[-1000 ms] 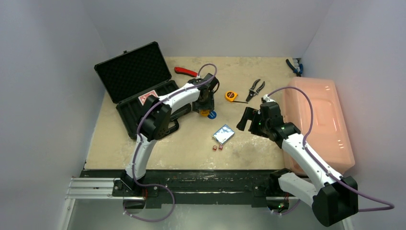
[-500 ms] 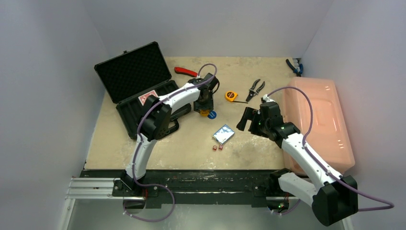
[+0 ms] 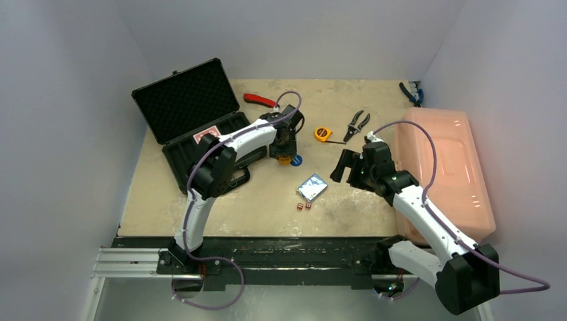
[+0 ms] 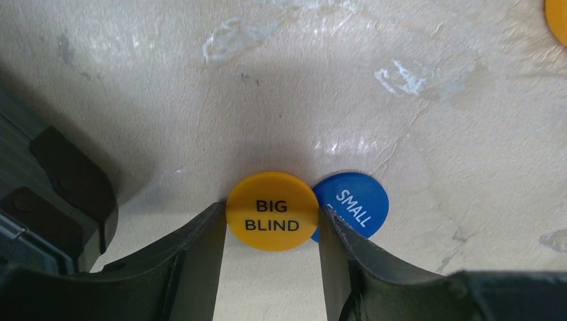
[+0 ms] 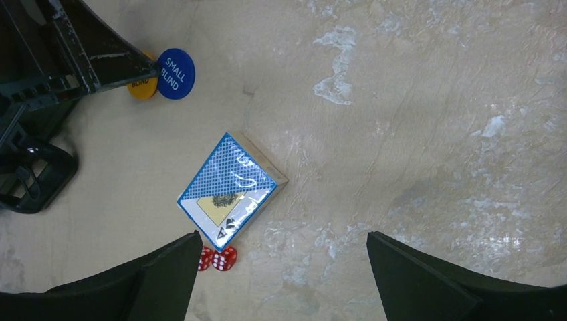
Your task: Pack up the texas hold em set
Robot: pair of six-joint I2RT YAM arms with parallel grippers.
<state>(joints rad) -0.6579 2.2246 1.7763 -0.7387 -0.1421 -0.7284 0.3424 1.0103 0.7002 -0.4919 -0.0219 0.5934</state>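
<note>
My left jaws clamp the flat orange disc point(image 4: 271, 211), its lettering upright. My right jaws gape wide above the blue deck point(image 5: 227, 191), which lies lower-left to upper-right.

L arm point(image 3: 241, 137): I have it reaching forward, wrist angled down | left gripper point(image 3: 285, 154): fingers pinched on both edges of the orange disc point(image 4: 271, 211) | R arm point(image 3: 421, 207): elbow bent, wrist raised | right gripper point(image 5: 282, 244): jaws wide apart, holding nothing

Lower centre, my left wrist view: orange disc point(image 4: 271, 210), "BIG BLIND". Upper left, my right wrist view: blue disc point(image 5: 176, 73), "SMALL BLIND".
</note>
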